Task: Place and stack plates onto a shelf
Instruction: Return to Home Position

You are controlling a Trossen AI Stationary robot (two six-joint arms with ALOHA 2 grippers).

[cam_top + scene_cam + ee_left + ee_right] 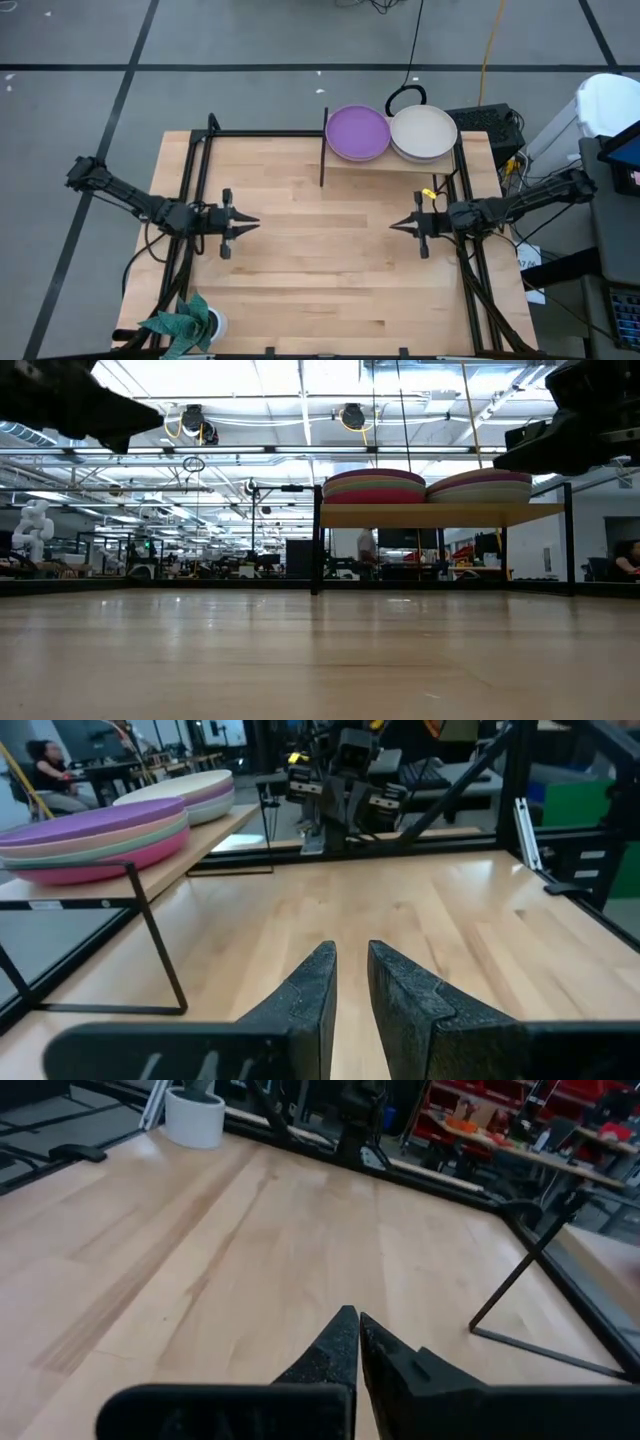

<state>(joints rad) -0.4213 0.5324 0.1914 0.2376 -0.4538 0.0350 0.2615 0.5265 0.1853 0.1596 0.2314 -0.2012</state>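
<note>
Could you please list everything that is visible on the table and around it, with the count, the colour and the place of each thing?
Table: one, light wood with black frame, centre.
Shelf: one, light wood with black upright, far right part of the table.
Plates: two stacks side by side on the shelf. One is purple on top over peach, mint green and magenta. The other is beige on top over purple, lower layers unclear.
Potted plant: one, green in a white pot, left corner away from the shelf.
Person: one, seated, in the room behind.
Left gripper: dark, over the table's left half, narrowly open, empty.
Right gripper: dark, over the right half, shut, empty.
</note>
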